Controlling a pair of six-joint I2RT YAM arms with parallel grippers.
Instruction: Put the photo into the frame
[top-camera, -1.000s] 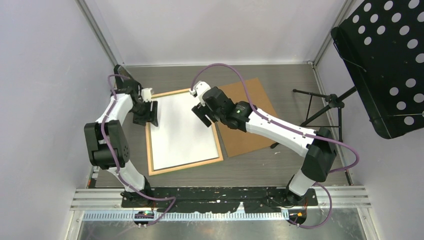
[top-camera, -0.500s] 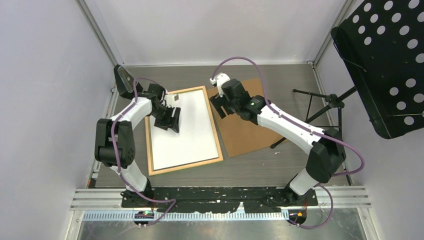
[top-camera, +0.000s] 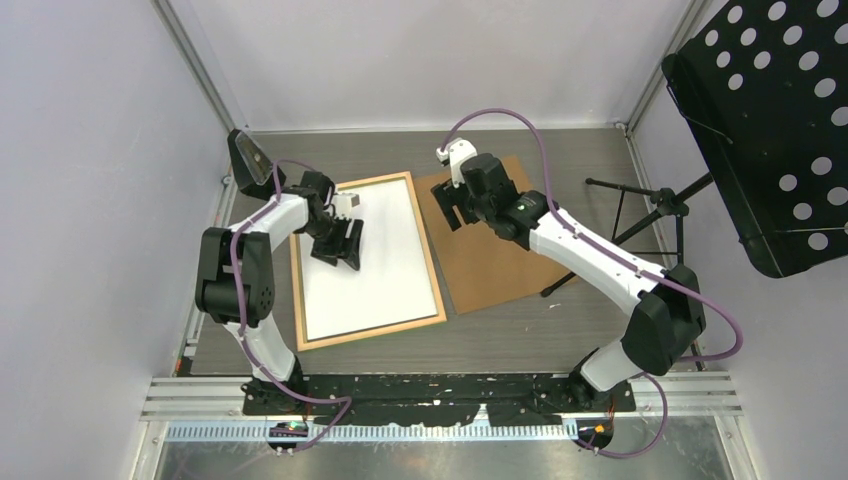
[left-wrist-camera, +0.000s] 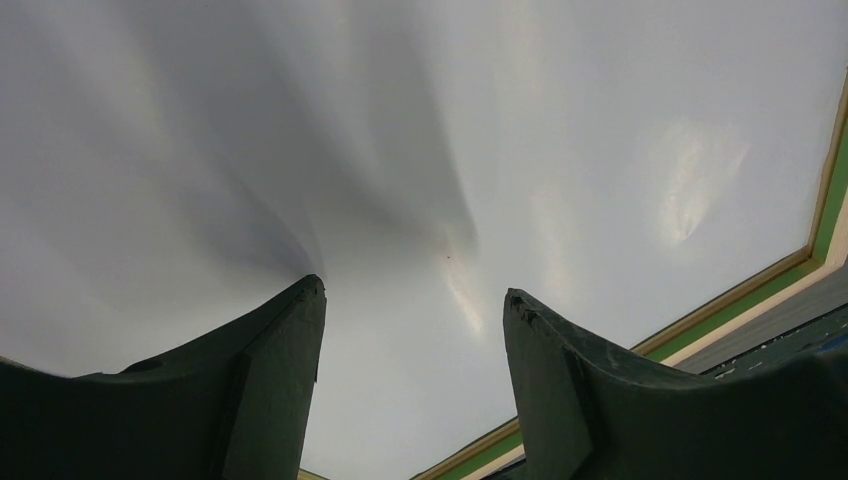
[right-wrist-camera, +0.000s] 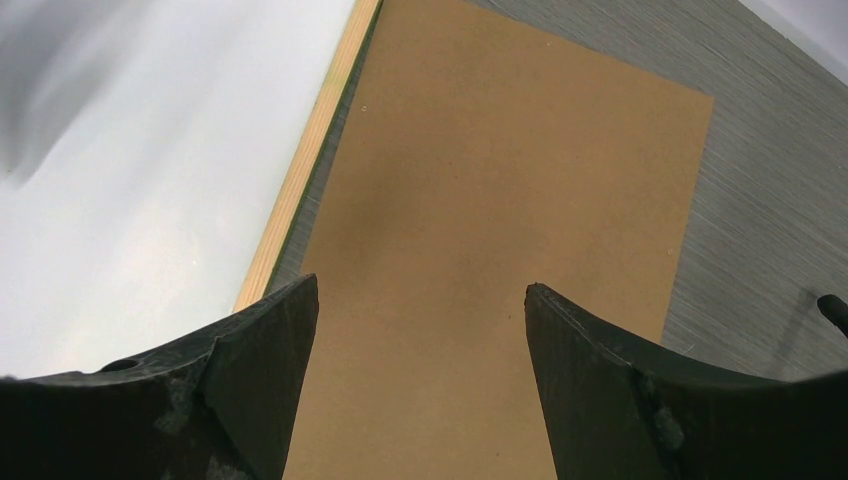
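**Photo lies in the frame, print side hidden, both grippers spread**

The frame (top-camera: 372, 331) lies flat on the table (top-camera: 560, 150), left of centre. Its pale wooden side faces up, and its long rails run from the near edge toward the far edge, slightly skewed. The photo (top-camera: 385, 260) fills the opening, but we see only a plain white face and no print. In the left wrist view a green strip shows beside the wood of the rail (left-wrist-camera: 822, 200), cut off by the picture's edge.

The left gripper (top-camera: 340, 250) hangs over the photo's far left part with its fingers spread and nothing between them. From its own camera (left-wrist-camera: 412, 300) the tips sit low over the sheet amid soft shadows. We cannot tell whether they touch it.

The right gripper (top-camera: 450, 212) is over the far end of the brown hardboard sheet (top-camera: 500, 260), also spread wide and empty (right-wrist-camera: 420, 290). That sheet lies just right of the frame. Whether its edge touches or slips under the rail (right-wrist-camera: 300, 190) is hard to make out.

A black perforated music stand (top-camera: 770, 120) juts in at the right, partly out of view.
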